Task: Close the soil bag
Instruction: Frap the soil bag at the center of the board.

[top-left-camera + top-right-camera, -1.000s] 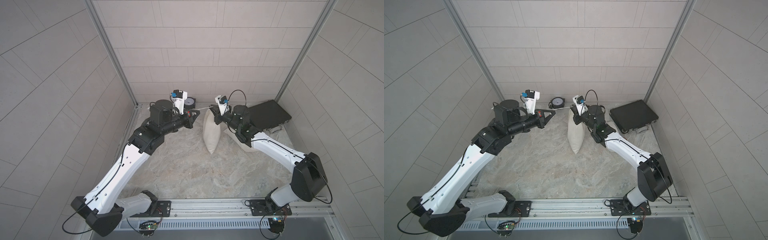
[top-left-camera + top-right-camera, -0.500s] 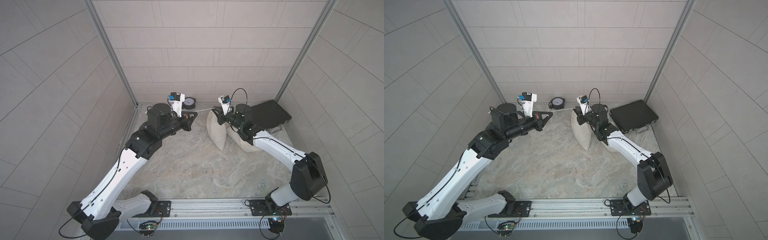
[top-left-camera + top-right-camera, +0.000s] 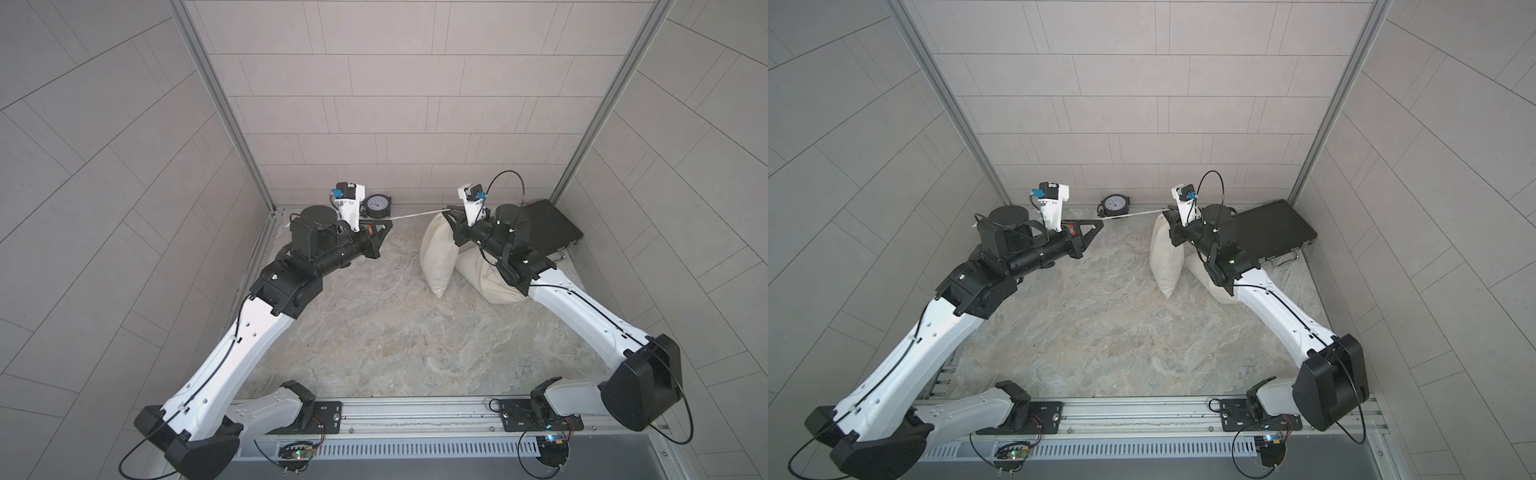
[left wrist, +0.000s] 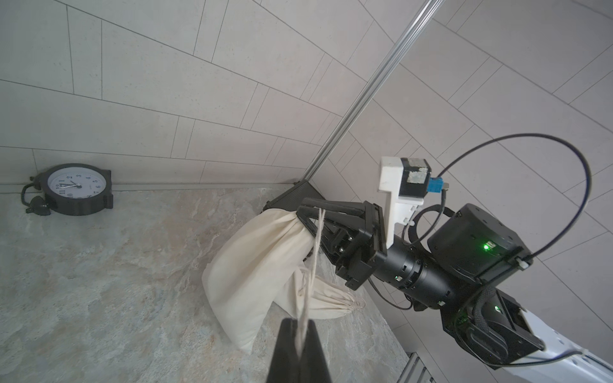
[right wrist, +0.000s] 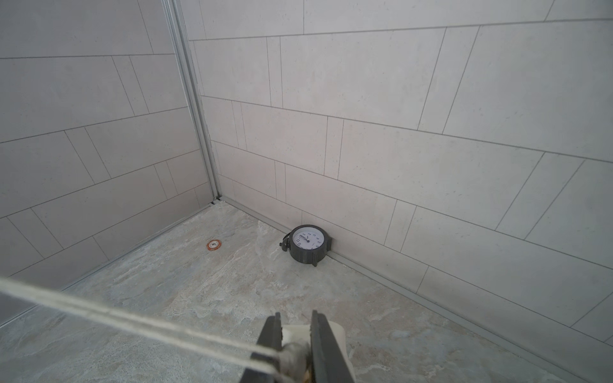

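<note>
Soil bag | axis steep, neck up | drawstring taut leftward

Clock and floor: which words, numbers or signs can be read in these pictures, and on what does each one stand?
"2", "3", "4", "5", "10", "11": hour numerals on the clock dial, in the left wrist view; the other numerals are blurred.
Small print on the dial: too small to read.
One mark, perhaps "5" or "S": on the round orange sticker on the floor; too blurred to be sure.
No other text can be read.
</note>
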